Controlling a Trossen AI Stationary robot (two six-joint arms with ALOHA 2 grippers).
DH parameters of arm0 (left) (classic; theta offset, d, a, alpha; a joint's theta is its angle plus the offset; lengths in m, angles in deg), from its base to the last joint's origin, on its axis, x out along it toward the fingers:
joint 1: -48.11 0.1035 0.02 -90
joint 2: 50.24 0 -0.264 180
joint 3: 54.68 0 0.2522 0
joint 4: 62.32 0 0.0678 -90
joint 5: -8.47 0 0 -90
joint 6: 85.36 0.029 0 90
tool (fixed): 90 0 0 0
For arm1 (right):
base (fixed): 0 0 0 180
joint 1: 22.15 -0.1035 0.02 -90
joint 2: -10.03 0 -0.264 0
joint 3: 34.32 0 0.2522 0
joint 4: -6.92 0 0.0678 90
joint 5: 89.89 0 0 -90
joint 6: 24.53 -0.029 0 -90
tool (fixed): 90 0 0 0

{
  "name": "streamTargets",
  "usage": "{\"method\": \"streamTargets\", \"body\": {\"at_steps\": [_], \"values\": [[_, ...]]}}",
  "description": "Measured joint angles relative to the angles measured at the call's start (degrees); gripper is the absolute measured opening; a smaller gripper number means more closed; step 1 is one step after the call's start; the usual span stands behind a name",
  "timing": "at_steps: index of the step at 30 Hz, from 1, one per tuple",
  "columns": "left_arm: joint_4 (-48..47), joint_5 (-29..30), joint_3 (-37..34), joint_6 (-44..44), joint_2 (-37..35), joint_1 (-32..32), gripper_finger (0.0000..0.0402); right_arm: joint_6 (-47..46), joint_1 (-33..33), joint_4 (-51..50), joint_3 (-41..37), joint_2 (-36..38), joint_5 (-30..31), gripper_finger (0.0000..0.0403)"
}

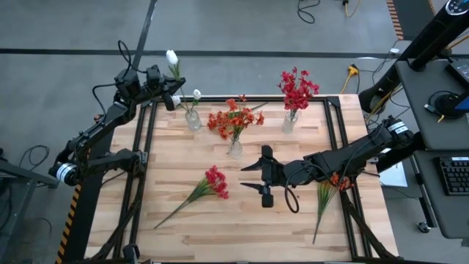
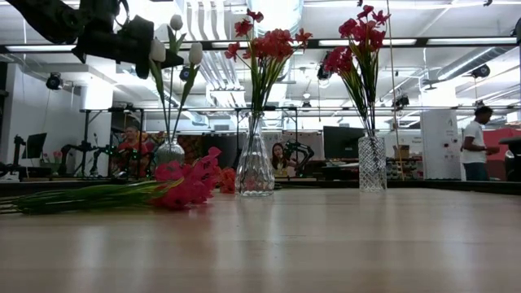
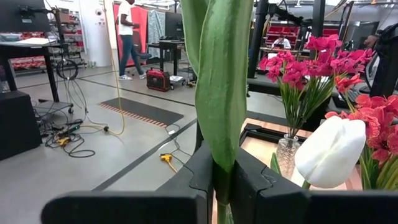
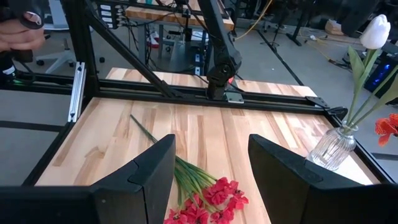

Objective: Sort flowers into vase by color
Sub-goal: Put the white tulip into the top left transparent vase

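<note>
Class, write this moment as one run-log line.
left hand: shut on white tulip above far-left vase | right hand: open, over red spray

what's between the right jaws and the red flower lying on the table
Nothing: bare wood lies between the right gripper and the red flower, as the high view shows.

- A large open robotics lab or workshop, with a bare concrete floor (image 1: 242, 29) marked by dark lines.
- The butcher-block table (image 1: 242, 213) sits in a black metal frame (image 4: 155, 74).
- Cables (image 3: 68, 134) lie loose across the floor.
- More robot rigs (image 2: 106, 146) and monitors (image 2: 342, 142) stand on benches behind the table.
- People (image 2: 475, 138) stand or sit at workstations further back.
- Exposed ducts and strip lights (image 2: 456, 41) run across the ceiling.
- A desk with a keyboard (image 1: 456, 176) stands beside the table.
</note>
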Motion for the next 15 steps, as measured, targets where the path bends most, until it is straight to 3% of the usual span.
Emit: {"method": "streamTargets", "body": {"at_steps": [15], "values": [[-1.5, 0.0, 0.0, -0.1, 0.0, 0.0, 0.0013, 0.5, 0.0, 1.3, 0.0, 0.0, 0.0, 0.0196]]}}
